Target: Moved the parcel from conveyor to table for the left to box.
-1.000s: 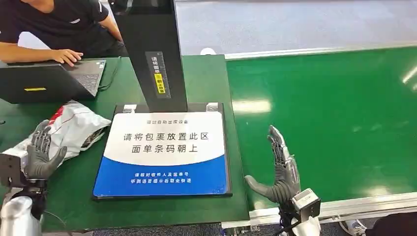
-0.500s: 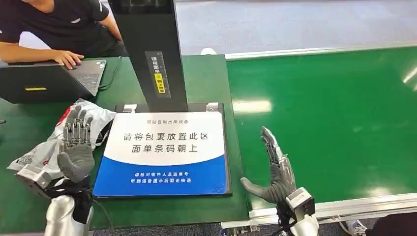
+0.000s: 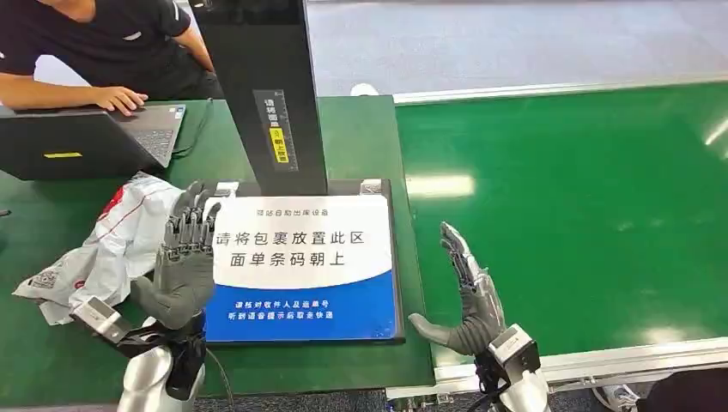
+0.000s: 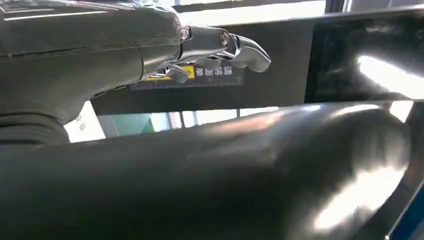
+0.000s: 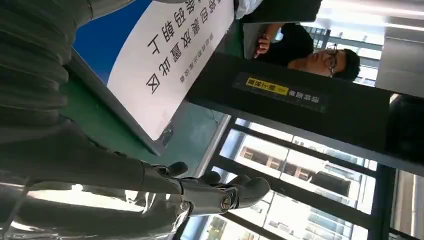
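While the crumpled white plastic parcel with red print (image 3: 112, 245) lies on the dark green table (image 3: 360, 146), just left of the blue-and-white instruction mat (image 3: 292, 266), neither hand has hold of it. The left hand (image 3: 185, 262) is raised with its fingers apart and upright, palm turned back toward the head camera and just beside the parcel, holding nothing; that pose looks like readiness to take the bag up for boxing, though no box is in sight. The right hand (image 3: 468, 296) stands at the seam between table and bright green conveyor belt (image 3: 584, 197), fingers straight, thumb spread toward the table, also empty, which suits a hand that has nothing left to carry. Behind the mat rises a black scanner column with a yellow label (image 3: 270, 94), presumably why the mat sits there: parcels are laid face up beneath it. At the far left corner a person in a dark shirt (image 3: 103, 43) rests a hand on an open black laptop (image 3: 86, 137).
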Motion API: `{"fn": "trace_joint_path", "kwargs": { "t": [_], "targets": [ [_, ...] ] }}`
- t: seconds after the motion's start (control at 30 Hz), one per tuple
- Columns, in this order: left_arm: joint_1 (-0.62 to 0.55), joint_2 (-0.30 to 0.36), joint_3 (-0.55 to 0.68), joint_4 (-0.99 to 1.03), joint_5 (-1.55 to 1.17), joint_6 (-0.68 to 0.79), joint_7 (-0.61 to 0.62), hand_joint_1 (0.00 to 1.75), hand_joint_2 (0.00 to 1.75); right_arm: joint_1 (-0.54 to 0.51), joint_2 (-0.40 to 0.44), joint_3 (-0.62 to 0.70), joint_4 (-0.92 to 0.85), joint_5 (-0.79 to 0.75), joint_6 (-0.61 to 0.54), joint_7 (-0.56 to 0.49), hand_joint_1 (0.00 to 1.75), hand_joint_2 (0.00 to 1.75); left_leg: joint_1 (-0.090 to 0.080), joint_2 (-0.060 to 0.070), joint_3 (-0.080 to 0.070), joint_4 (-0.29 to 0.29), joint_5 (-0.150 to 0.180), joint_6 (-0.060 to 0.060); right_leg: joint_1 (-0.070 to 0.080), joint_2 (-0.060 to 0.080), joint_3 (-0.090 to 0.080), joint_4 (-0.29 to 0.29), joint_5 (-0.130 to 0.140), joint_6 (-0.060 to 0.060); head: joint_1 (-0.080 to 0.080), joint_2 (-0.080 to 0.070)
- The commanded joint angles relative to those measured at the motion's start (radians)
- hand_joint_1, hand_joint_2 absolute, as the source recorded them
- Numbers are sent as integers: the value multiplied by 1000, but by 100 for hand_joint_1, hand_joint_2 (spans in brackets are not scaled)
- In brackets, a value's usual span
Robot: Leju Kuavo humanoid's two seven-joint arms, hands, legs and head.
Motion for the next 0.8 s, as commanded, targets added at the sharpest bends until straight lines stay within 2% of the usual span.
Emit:
{"fn": "trace_joint_path", "kwargs": {
  "t": [0.03, 0.13, 0.2, 0.27, 0.3, 0.33, 0.37, 0.4, 0.43, 0.47, 0.5, 0.57, 0.6, 0.63, 0.73, 0.8],
  "targets": [
    [-41, -24, -193, 130, 45, -86, 15, 0, 0, -38, 22, 76, 48, 1, 51, -5, 0, 175, 0, -2, 2, -1, 0, 0, 0, -2, 2, 0, 0, -2, 0, 0],
    [-67, -42, -183, 200, 94, -43, 68, 0, 0, -37, 37, 89, 55, 22, 22, 12, 0, 175, -1, -3, 3, -2, 1, 0, -1, -3, 3, -1, 0, -1, 0, 0],
    [-65, -32, -192, 194, 48, 32, 49, 0, 0, -22, 45, 80, 45, 17, -10, 4, 0, 175, -1, -1, 3, -2, 0, 0, -1, -1, 3, -1, 0, -1, 0, 0],
    [-56, -30, -196, 164, -15, 117, 5, 0, 0, -1, 68, 53, -7, 27, -134, -25, 0, 175, -1, -2, 4, -3, 1, 0, -1, -2, 3, -2, 0, -2, 0, 0],
    [-33, -35, -201, 59, 1, 157, 5, 0, 0, 12, 32, 115, -86, 81, -313, -25, 0, 175, -1, -2, 5, -3, 1, -1, -1, -2, 4, -2, 0, -3, 0, 0],
    [-22, -35, -208, -21, 10, 180, 5, 0, 0, 15, 10, 153, -122, 103, -387, -25, 0, 175, -1, -3, 4, -3, 0, -1, -1, -3, 3, 0, -1, -3, 0, 0],
    [-1, -6, -281, -244, 0, 274, 5, 0, 0, 18, -57, 277, -178, 232, -612, -25, 0, 175, 0, -2, 2, -1, 0, -1, 0, -2, 2, 0, 0, -2, 0, 0],
    [-14, 35, -364, -265, -103, 399, 5, 0, 0, 27, -57, 295, -177, 358, -738, -25, 0, 175, 0, -1, -1, 2, -1, -1, 0, -2, -2, 3, -1, -2, 0, 0],
    [-47, 104, -504, -230, -168, 644, 5, 0, 0, 60, 10, 227, -222, 533, -811, -25, 0, 175, 0, -2, -1, 2, -1, 0, 0, -2, -2, 2, -1, -2, 0, 0],
    [-85, 146, -611, -188, -157, 819, 5, 0, 0, 87, 51, 225, -249, 709, -811, -25, 0, 175, 1, -1, -3, 5, -3, 0, 1, -1, -4, 5, -2, -2, 0, 0],
    [-106, 144, -627, -78, -332, 1068, 5, 0, 0, 108, 134, 156, -329, 763, -811, -25, 0, 175, 0, -1, -3, 4, -2, -1, 1, -1, -4, 4, -2, -2, 0, 0],
    [-25, 10, -458, -181, -632, 1068, 5, 0, 0, 107, 182, 95, -377, 745, -811, -25, 0, 175, -1, -11, -1, 0, 0, -2, 0, -11, 0, 4, -5, -3, 0, 0],
    [-18, -1, -445, -192, -665, 1068, 5, 0, 0, 105, 182, 90, -375, 735, -811, -25, 0, 175, -1, -11, 2, -3, 0, -2, -1, -12, 2, 2, -4, -4, 0, 0],
    [8, -75, -331, -274, -797, 1068, 5, 0, 0, 98, 221, 33, -419, 730, -811, -25, 0, 175, -2, -11, 4, -3, 0, -1, -1, -11, 3, 1, -4, -3, 1, 0],
    [10, -112, -251, -315, -882, 1068, 5, 0, 0, 94, 256, -18, -426, 779, -811, -25, 0, 175, 0, 3, -2, 3, -4, -2, 1, 2, -4, 4, -3, -1, -1, 0],
    [9, -139, -184, -346, -883, 1068, 5, 0, 0, 91, 299, -85, -459, 747, -811, -25, 0, 175, 0, -2, -3, 2, -2, -2, 0, -2, -3, 3, -3, 0, 1, 0]
  ]
}}
